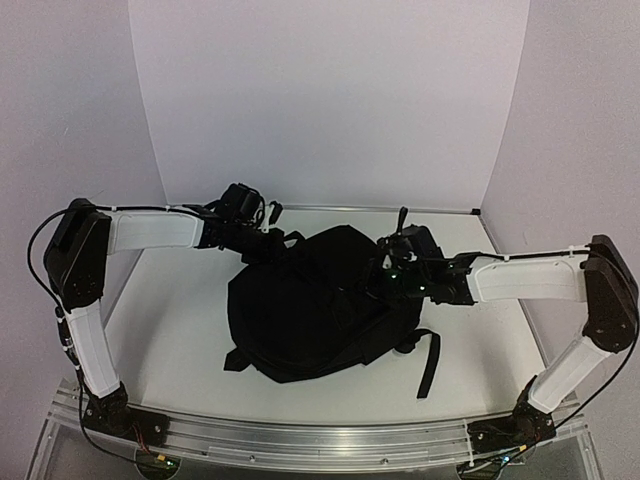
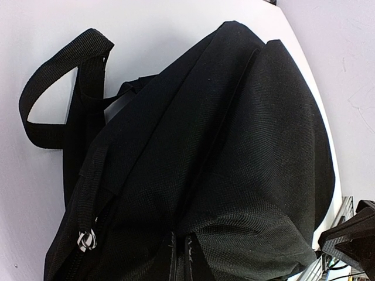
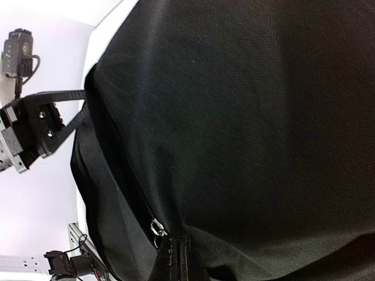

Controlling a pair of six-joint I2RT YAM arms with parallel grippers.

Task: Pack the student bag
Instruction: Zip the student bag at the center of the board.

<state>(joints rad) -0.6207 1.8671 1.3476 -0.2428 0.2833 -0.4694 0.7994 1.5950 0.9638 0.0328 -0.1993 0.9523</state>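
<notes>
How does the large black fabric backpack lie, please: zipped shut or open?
Apparently shut: the black backpack shows no gap or lining in any view; zipper partly hidden.

A large black student bag (image 1: 310,305) lies at the middle of the frame on a white table (image 1: 180,320), bulging and rumpled. One shoulder strap (image 1: 431,365) loops out at its lower right. The left arm rises from the lower left corner, bends at the left edge and reaches rightward, so that the left gripper (image 1: 268,238) meets the bag's upper left edge. The right arm mirrors it from the lower right, and the right gripper (image 1: 388,268) sits against the bag's upper right side. Both sets of fingers are lost against the dark fabric. A metal rail (image 1: 300,440) crosses the bottom of the frame.
</notes>
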